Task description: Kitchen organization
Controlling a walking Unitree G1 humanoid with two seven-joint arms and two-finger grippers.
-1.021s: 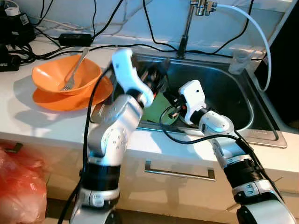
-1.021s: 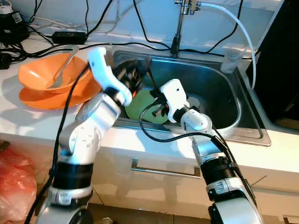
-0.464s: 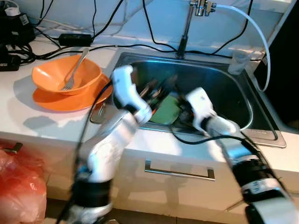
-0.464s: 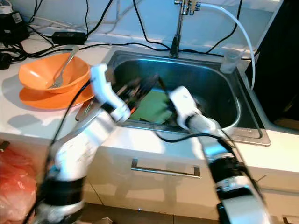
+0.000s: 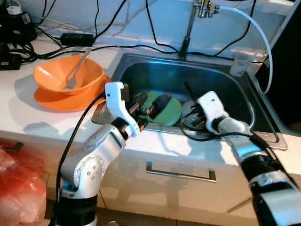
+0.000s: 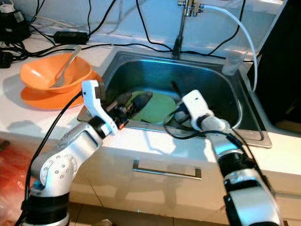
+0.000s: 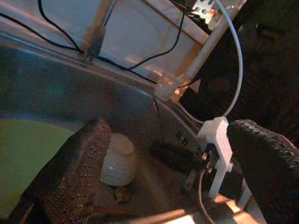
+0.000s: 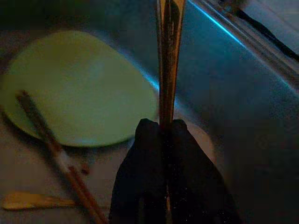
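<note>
Chopsticks (image 8: pixel 168 60) pinched by right gripper (image 8: pixel 161 128); left gripper (image 5: pixel 149 104) open.

White counter (image 5: pixel 28 117), orange plate (image 5: pixel 51 100) under bowl, steel sink (image 5: pixel 221 84) holding green plate (image 5: pixel 171 109)

We see a sink (image 5: pixel 244 106) of brushed steel, its walls dully shining. The green plate (image 5: pixel 170 112) in it looks like smooth matt plastic. Our left gripper (image 7: pixel 177 172) has black fingers (image 7: pixel 77 172) with a rough, woven-looking texture. Our right gripper (image 8: pixel 161 128) has smooth dark fingers pinching chopsticks (image 8: pixel 168 56) that look like glossy lacquered wood. The orange bowl (image 5: pixel 61 77) and the orange plate (image 5: pixel 59 101) under it look like shiny plastic, the fork (image 5: pixel 77 66) polished metal.
</note>
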